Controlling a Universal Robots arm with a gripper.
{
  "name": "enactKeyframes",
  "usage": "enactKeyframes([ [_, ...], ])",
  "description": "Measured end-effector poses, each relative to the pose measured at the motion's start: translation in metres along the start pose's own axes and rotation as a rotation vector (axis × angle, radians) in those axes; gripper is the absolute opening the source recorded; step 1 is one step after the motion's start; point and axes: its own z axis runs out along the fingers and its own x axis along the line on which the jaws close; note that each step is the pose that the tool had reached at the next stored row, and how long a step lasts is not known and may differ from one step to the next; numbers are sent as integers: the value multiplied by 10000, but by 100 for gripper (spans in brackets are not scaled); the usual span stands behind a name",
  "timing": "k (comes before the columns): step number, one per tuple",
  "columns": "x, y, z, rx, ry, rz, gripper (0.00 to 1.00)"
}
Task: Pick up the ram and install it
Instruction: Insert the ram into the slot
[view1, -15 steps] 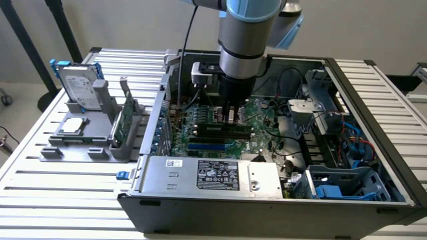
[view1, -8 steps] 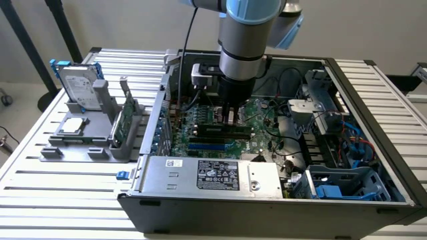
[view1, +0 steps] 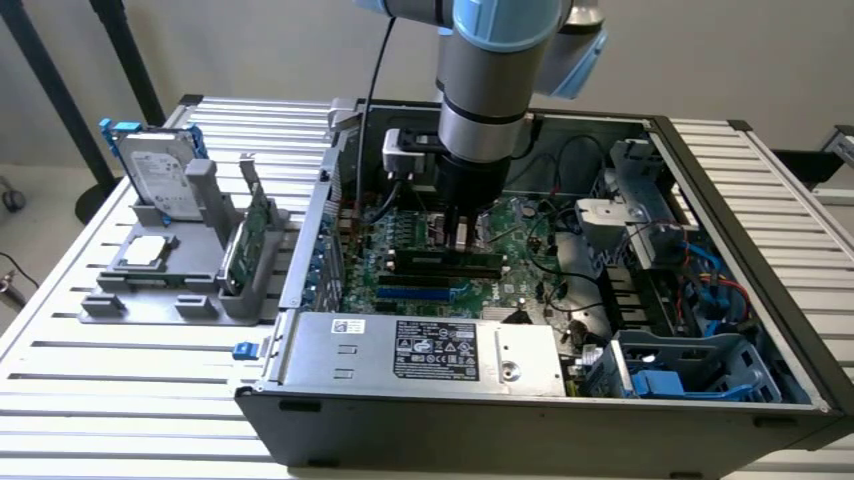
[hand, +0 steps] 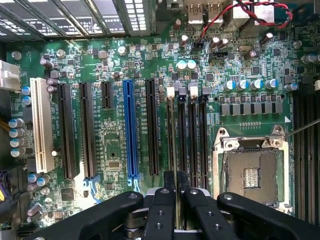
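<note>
Exterior view: the arm (view1: 487, 90) stood nearly vertical over the open computer case (view1: 561, 400), its wrist pointing straight down, with the gripper (view1: 461, 235) lowered onto the motherboard (view1: 400, 270) among the memory slots; a green circuit card (view1: 254, 240) and a hard drive (view1: 158, 170) stood in the grey holder (view1: 147, 295) on the table (view1: 107, 400), at the exterior view's left. Wrist view: the gripper's (hand: 175, 192) black fingers (hand: 162, 205) were drawn close together, pinching the top edge of the ram (hand: 172, 135), which stood on edge in a memory slot between the long black slot (hand: 152, 130) and the processor socket (hand: 252, 172).
</note>
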Motion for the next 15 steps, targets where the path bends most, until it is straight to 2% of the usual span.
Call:
enactKeyframes([
  [6,0,-3,3,-53,2,24,14],
  [15,-1,-21,15,-65,4,26,14],
])
